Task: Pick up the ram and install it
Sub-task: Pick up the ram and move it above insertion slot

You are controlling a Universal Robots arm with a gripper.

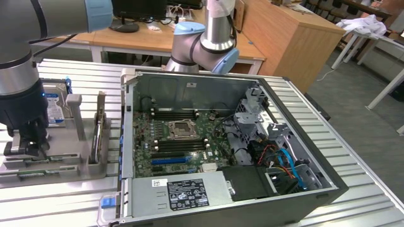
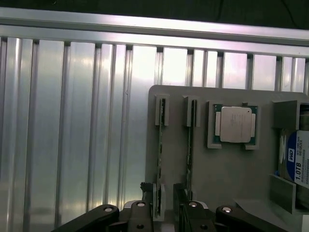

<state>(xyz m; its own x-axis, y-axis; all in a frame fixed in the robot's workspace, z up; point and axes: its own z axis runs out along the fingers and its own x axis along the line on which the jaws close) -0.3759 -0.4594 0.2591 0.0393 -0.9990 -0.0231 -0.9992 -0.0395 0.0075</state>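
My pincer [image 2: 162, 193] is only partly open and has nothing in it atm. It's hanging low over the grey tray [image 2: 231, 183], which sits on the ribbed metal table [image 2: 72, 145], off to the exterior view's left of the open case [image 1: 177, 90]

The ram [image 2: 160, 154] is standing on its long edge in the tray with each end tucked into a little grey bracket. Its near end sits right in the gap between my fingers [image 2: 179, 200]. Honestly can't tell if either finger is touching it. A second stick [image 2: 190, 154] stands parallel just beside it in its own pair of brackets

Further along the tray the CPU [image 2: 235, 124] lies flat in a square recess. Past that is the hard drive [image 2: 300, 166], upright next to a grey block, blue-and-white label showing

Over in the case the motherboard [image 1: 180, 142] lies face up, with the socket [image 1: 183, 127] in the middle and dark slots [image 1: 177, 114] on both sides of it. The PSU [image 1: 183, 191] sits along the near edge, and orange and blue cables [image 1: 285, 161] are bundled in the corner on the exterior view's right
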